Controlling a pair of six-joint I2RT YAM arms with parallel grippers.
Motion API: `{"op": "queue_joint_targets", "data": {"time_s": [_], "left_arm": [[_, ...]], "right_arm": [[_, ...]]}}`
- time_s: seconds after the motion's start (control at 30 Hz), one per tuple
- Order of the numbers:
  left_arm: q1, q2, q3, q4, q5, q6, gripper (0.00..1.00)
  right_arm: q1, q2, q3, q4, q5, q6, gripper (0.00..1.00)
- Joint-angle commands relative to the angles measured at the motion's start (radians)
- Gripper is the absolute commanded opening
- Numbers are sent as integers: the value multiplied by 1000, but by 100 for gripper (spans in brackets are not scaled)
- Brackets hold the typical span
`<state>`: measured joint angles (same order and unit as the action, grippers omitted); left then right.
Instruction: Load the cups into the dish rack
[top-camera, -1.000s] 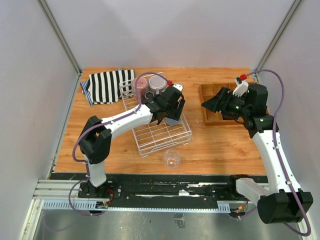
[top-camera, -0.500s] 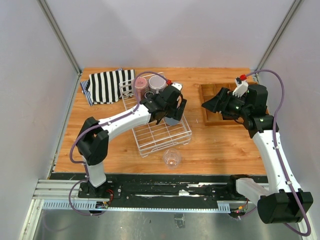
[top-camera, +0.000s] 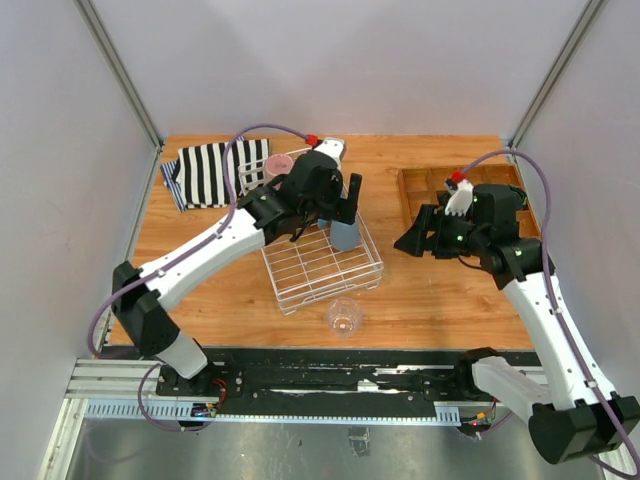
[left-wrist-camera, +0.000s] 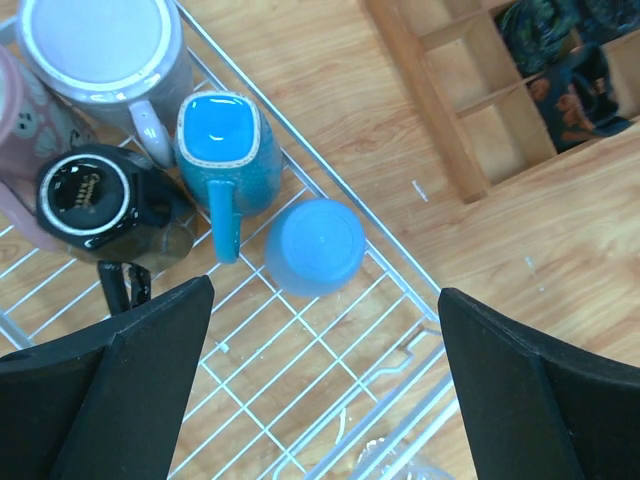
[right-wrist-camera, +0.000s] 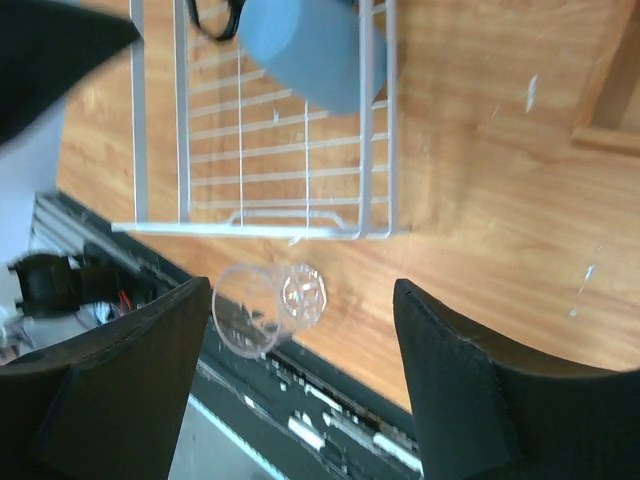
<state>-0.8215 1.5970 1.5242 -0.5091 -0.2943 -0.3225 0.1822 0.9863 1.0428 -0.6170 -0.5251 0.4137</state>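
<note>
White wire dish rack (top-camera: 310, 275), top view: it sits mid-table, with the light blue tumbler (top-camera: 344, 236) at its right side and the pink mug (top-camera: 278, 166) at its far end.
Left gripper (top-camera: 340, 206), top view: it hangs over the tumbler with its jaws spread and nothing between them.
Clear glass (top-camera: 344, 316), top view: it is on bare wood outside the rack, just past the rack's near edge.
Right gripper (top-camera: 408, 240), top view: it is empty, over the table between the rack and the wooden tray (top-camera: 430, 180).
Hidden, top view: the left arm covers the other cups at the rack's far end.
Cups, left wrist view: the grey-lilac cup (left-wrist-camera: 100, 45), blue-grey mug (left-wrist-camera: 225, 140), dark mug (left-wrist-camera: 95, 195) and tumbler (left-wrist-camera: 315, 245) all lie inside the rack. The pink mug (left-wrist-camera: 12, 130) is cut off by the frame edge.
Left fingers (left-wrist-camera: 110, 380), left wrist view: they stand wide apart and grip nothing, well above the tumbler.
Glass, right wrist view: the clear glass (right-wrist-camera: 268, 308) lies beyond the rack's (right-wrist-camera: 260, 150) near rail. It shows between the right fingers (right-wrist-camera: 110, 390), which are spread and not touching it.
Hard to tell: whether the glass is upright or on its side.
Progress: five cups appear to be loaded. Only the glass is left, and it probably falls to the right arm.
</note>
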Motion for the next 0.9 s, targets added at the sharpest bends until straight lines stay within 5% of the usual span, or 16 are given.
{"op": "queue_joint_targets", "data": {"time_s": [0.0, 0.23, 0.53, 0.87], "left_arm": [[13, -118, 17, -97, 53, -36, 100], [160, -419, -288, 108, 402, -207, 100], [179, -563, -421, 118, 462, -256, 100], [180, -659, -450, 102, 498, -289, 100]], "right_arm": [[146, -51, 6, -178, 112, -69, 73], [373, -76, -111, -202, 202, 101, 64], [659, 42, -160, -155, 411, 353, 59], [814, 184, -174, -11, 548, 536, 56]]}}
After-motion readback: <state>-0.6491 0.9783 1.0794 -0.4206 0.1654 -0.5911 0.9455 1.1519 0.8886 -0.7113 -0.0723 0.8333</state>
